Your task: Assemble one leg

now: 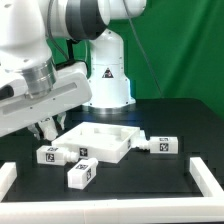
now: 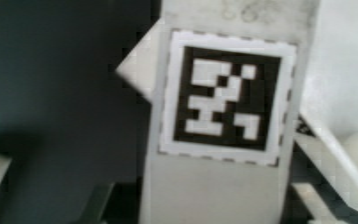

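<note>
At the exterior view's left, your gripper (image 1: 45, 128) is at the leg (image 1: 47, 153), over the black table (image 1: 150, 178), just beside the square panel (image 1: 102, 140). You cannot tell from here whether the fingers are apart or closed on the leg. Expect the leg to be light, stiff and probably slick plastic, so hold it across its long flat sides, mid-length. It is a stubby white block with a black-and-white tag (image 2: 224, 95). Right of the panel lies a spare leg (image 1: 165, 146).

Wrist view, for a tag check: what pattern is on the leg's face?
The leg bears a black-and-white square tag; clearest in wrist view.
</note>
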`<move>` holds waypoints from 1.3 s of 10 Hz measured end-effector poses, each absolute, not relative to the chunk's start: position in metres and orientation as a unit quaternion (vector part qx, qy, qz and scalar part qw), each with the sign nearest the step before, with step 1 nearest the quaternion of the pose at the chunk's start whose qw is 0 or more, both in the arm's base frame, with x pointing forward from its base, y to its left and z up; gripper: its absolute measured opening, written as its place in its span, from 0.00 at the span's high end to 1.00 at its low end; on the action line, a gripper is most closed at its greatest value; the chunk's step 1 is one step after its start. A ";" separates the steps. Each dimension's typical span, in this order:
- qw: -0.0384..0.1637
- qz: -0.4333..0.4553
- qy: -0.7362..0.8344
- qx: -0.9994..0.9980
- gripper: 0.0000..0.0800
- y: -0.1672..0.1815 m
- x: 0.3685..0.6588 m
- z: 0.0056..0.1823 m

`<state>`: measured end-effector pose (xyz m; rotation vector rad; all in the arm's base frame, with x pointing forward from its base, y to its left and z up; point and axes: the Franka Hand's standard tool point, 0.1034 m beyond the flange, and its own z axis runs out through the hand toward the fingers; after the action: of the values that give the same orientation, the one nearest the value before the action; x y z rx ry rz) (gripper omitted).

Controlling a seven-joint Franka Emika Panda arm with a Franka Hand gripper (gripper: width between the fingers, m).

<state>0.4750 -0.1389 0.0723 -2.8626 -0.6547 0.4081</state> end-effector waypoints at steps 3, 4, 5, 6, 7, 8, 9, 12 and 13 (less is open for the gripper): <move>0.089 0.138 -0.219 -0.962 0.64 -0.140 0.473 0.071; 0.090 0.142 -0.212 -0.963 0.64 -0.152 0.465 0.068; 0.092 0.148 -0.201 -0.964 0.64 -0.168 0.453 0.064; 0.091 0.147 -0.201 -0.964 0.64 -0.182 0.441 0.059; 0.090 0.150 -0.191 -0.966 0.64 -0.191 0.425 0.052; 0.092 0.156 -0.184 -0.966 0.64 -0.195 0.414 0.046; 0.085 0.151 -0.184 -0.968 0.64 -0.200 0.409 0.038; 0.073 0.147 -0.184 -0.969 0.64 -0.204 0.404 0.021; 0.072 0.146 -0.187 -0.969 0.64 -0.202 0.404 0.018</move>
<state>0.4044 -0.2021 0.0182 -2.9119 -0.5615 0.4388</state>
